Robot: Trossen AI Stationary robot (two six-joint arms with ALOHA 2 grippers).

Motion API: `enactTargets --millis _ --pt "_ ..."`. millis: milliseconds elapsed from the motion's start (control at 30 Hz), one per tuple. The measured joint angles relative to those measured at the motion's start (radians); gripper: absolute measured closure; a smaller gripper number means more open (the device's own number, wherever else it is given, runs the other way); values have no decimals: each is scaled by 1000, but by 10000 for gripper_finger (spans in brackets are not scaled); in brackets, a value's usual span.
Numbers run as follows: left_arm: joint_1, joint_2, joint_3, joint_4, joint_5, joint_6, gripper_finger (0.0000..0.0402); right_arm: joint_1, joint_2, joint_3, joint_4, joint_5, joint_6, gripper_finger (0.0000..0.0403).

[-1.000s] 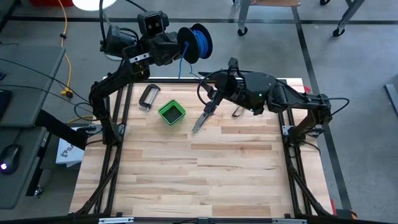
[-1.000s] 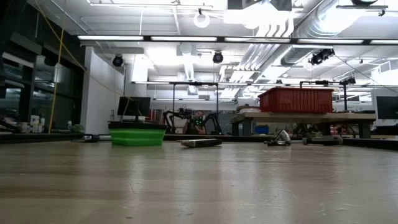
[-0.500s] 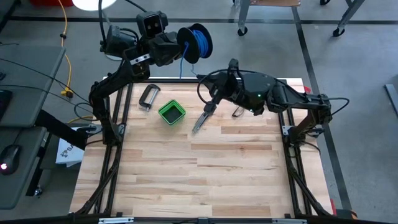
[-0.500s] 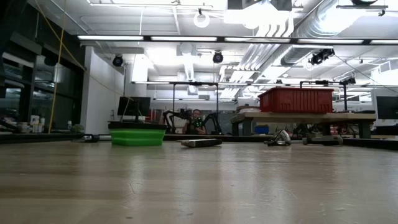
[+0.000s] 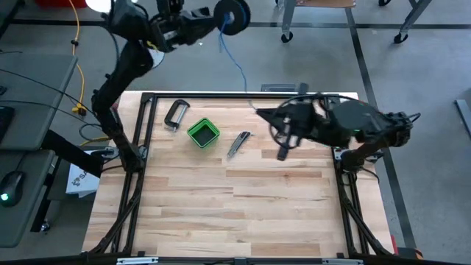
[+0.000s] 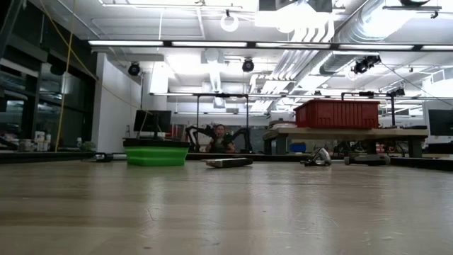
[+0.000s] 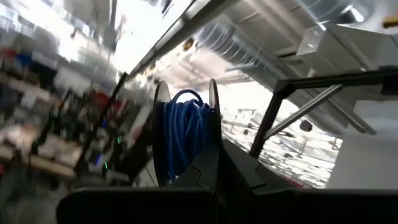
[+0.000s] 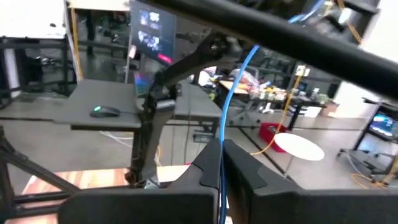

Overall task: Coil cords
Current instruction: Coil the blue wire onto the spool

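Cord spool (image 5: 234, 12): blue wire wound on a small dark spool, held high beyond the bench's far edge, top-centre of the high view, by the left gripper (image 5: 213, 16). In the left wrist view the left fingers (image 7: 205, 171) look clamped on the spool's rim (image 7: 184, 127), w/ the coil standing just past them.

Wire (image 5: 237, 65) runs from the spool down and rightward across open floor, over the bench (image 5: 221, 213) frame, to the right gripper (image 5: 282, 153), which sits high over the bench's far side, right of centre. So the free length's long axis is a slanted line, far-left to near-right, strung btw the two arms. Right wrist view shows the wire (image 8: 231, 93) passing straight down btw the right fingers (image 8: 245, 167), which stand close together on it; looks pinched, though the contact itself is hard to see.

Key relation, as a judgement: the spool is the left arm's job, the loose end the right arm's; winding turns on the wire staying taut along that slant, feeding toward the spool.

Green box (image 5: 203, 132), a metal clip-like part (image 5: 175, 114) and a pen-like tool (image 5: 238, 143) lie on the bench left of the right gripper, apart from the wire.
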Motion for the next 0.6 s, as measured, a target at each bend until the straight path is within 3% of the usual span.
enactTargets --millis 133,400,600 --pt "25 -37 0 -153 66 -43 400 41 -38 0 -17 63 -3 402" --pt "-3 -83 1 -522 71 -15 400 56 -83 0 -12 74 -57 403" --pt "-81 -79 0 -634 73 -18 400 32 -85 0 15 74 -117 403"
